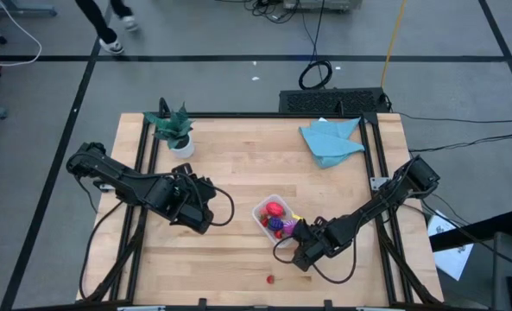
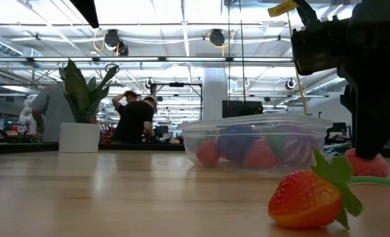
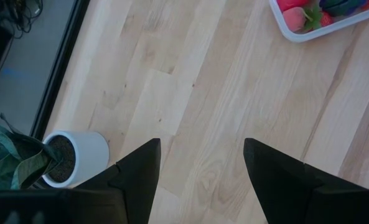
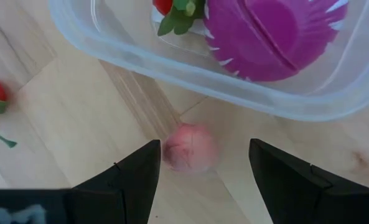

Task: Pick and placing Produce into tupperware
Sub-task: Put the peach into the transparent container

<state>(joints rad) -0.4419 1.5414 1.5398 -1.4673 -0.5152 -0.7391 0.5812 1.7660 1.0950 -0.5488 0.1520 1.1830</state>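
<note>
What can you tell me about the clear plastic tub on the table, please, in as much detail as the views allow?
The tupperware is a small, see-through plastic tub, rectangular with rounded corners and a thicker rim, with no lid on it. It sits flat on the wooden table, near the middle and toward the front. Inside lie several toy fruits: a magenta striped piece, red pieces and a dark bluish one. A pink berry lies on the table just outside its wall, in front of the right tool, which is open.

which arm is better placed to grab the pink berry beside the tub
Right. The right gripper is open directly over the pink berry beside the tupperware; the left gripper sits farther off.
</note>
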